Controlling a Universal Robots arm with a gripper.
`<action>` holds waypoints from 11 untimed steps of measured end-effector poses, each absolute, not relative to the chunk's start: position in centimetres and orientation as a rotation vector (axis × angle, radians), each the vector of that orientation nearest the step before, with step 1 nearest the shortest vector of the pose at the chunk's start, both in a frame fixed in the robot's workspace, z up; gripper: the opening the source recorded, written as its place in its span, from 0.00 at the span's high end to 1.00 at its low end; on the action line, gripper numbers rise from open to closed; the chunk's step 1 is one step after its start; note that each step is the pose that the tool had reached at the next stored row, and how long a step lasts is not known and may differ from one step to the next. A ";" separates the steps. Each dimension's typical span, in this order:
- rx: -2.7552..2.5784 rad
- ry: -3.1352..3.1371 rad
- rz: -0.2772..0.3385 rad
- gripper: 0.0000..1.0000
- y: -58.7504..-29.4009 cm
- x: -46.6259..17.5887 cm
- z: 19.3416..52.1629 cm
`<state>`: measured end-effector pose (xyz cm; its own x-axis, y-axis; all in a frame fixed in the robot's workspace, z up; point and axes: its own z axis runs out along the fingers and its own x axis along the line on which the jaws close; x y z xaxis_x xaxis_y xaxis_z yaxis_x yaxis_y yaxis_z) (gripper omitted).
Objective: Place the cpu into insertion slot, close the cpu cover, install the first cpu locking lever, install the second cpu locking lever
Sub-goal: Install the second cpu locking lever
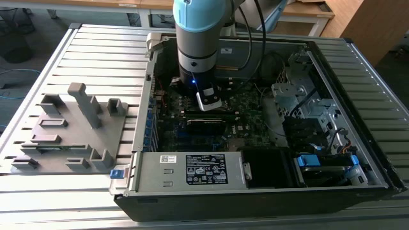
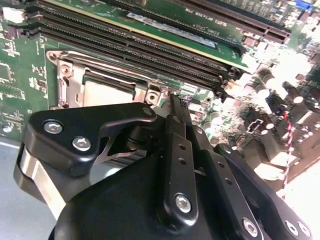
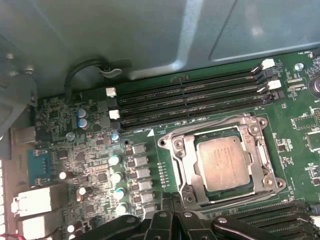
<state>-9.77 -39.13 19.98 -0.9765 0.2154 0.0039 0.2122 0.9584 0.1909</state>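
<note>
We see the cpu point(image 3: 223, 162) lying flat inside the insertion slot point(image 3: 181, 167), its pale metal face up, in the first wrist view. The slot sits on the motherboard point(image 3: 295, 125) just beside the long memory slots point(image 3: 190, 97), deep in the open computer case point(image 1: 332, 57). The gripper point(image 3: 171, 202) hangs just beside the slot's rim; its fingers point(image 2: 175, 112) look pressed together with nothing between them. We judge the chip light, stiff and thin, with delicate contacts underneath, so it is best held by its edges only. The cpu cover point(image 3: 252, 125) seems to frame the chip, but we cannot tell whether it is fully down or where the locking levers lie. In the exterior view the arm point(image 1: 201, 43) hides the socket.
</note>
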 end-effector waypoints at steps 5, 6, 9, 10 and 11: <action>0.340 3.092 0.295 0.90 -39.1 -9.5 19.6; 0.340 3.092 0.295 0.90 -39.1 -9.5 19.5; 0.340 3.093 0.294 0.90 -39.1 -9.5 19.3; 0.340 3.093 0.294 0.90 -39.1 -9.5 19.3; 0.340 3.093 0.293 0.90 -39.1 -9.5 19.3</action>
<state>-9.54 -39.12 19.29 -0.9762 0.2166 0.0044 0.2136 0.9587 0.1876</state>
